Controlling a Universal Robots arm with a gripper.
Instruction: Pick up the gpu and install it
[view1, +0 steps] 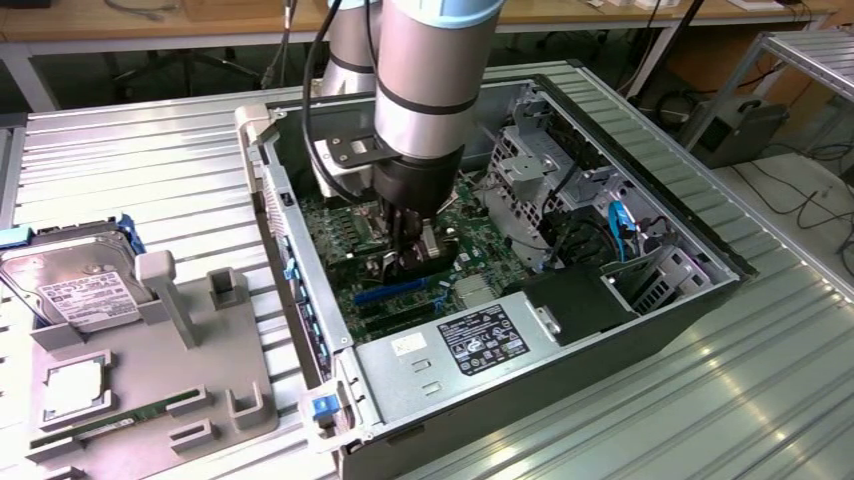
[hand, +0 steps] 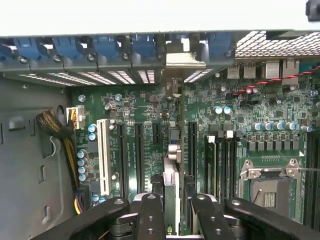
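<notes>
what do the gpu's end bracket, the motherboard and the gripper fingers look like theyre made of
The gpu shows edge-on, gripped from both sides; its end bracket looks like bare silvery sheet metal with a dull sheen. The motherboard looks like green laminated circuit board, matt, studded with components. The gripper fingers look like black matt metal or hard plastic, screw heads visible; which one is unclear.

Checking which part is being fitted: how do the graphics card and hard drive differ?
The graphics card stands on edge inside the case, gripped by the end effector; the hard drive sits outside in a grey holder. The card is thin; the drive boxy and labelled.
</notes>
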